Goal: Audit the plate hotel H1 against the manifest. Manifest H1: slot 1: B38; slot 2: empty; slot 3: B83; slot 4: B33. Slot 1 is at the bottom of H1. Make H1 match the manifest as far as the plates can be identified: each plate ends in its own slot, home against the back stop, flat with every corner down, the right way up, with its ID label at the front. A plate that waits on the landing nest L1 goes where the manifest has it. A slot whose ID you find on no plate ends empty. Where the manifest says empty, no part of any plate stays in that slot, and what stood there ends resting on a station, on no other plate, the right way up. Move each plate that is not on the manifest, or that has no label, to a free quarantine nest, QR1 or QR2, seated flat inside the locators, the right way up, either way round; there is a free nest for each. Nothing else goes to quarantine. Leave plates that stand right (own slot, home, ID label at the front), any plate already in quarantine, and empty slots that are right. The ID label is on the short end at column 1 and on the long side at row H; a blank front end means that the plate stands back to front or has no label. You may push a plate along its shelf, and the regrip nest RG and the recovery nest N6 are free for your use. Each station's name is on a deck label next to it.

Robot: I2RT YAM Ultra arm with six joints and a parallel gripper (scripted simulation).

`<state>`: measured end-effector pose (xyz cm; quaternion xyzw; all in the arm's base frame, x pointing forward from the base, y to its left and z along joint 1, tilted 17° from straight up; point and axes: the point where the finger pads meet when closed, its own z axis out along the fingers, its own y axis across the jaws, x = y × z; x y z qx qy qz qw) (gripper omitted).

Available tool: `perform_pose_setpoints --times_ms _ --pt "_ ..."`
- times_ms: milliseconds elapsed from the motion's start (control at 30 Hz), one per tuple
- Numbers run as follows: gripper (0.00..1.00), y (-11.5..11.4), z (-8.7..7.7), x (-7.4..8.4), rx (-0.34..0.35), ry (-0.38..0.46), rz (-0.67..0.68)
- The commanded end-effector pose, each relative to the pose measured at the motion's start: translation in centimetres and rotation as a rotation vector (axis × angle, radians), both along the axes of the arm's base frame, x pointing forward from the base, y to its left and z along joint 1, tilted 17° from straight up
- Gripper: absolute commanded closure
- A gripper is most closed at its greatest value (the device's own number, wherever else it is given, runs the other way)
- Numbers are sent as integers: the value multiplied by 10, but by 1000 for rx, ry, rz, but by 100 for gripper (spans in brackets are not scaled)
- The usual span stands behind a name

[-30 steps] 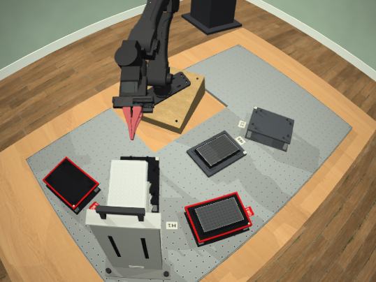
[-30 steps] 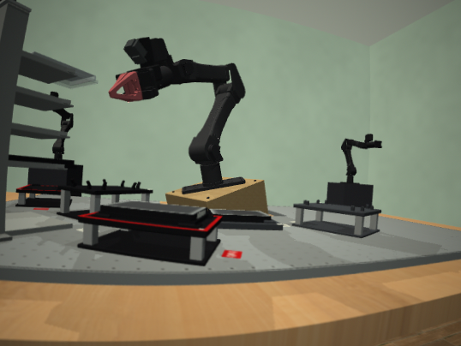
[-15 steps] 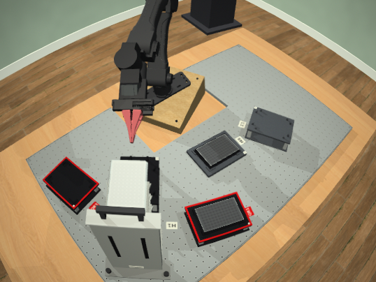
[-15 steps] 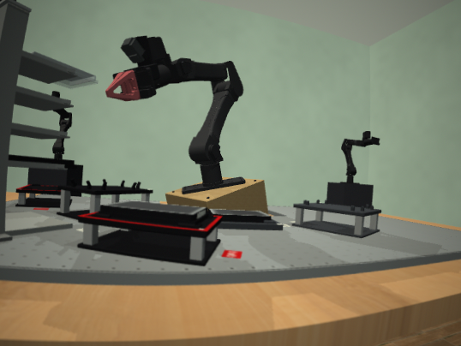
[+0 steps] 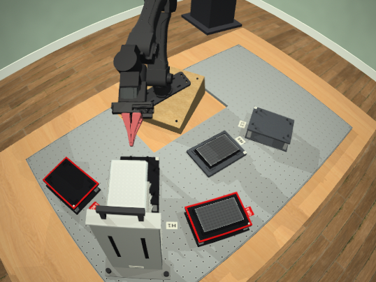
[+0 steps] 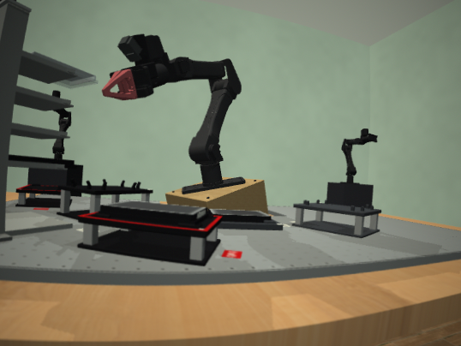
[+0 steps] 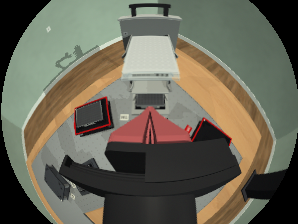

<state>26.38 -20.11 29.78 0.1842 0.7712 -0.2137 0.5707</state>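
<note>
From above: claw (image 5: pixel 131 142) clenched on nothing, hovering just before white plate rack (image 5: pixel 127 195); gridded plates on a red-edged stand (image 5: pixel 190 213) and a dark stand (image 5: pixel 196 157). From the side: red fingertips (image 6: pixel 112 88) level with upper shelves. From the wrist: aimed at rack (image 7: pixel 152 52).

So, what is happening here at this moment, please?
A single black arm holds its gripper in the air, fingers shut on nothing, pointing toward the white plate hotel. Nothing is being carried. One plate lies on a red-edged nest near the hotel, and another plate lies on a dark nest further back. The other red-edged nest and the grey raised nest carry no plate.
</note>
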Motion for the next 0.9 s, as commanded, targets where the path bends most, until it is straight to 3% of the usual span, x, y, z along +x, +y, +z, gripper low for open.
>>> perform_pose_setpoints --times_ms 0,867 --pt "100 1 8 1 -11 -15 2" --pt "100 -7 12 14 -11 -15 2"
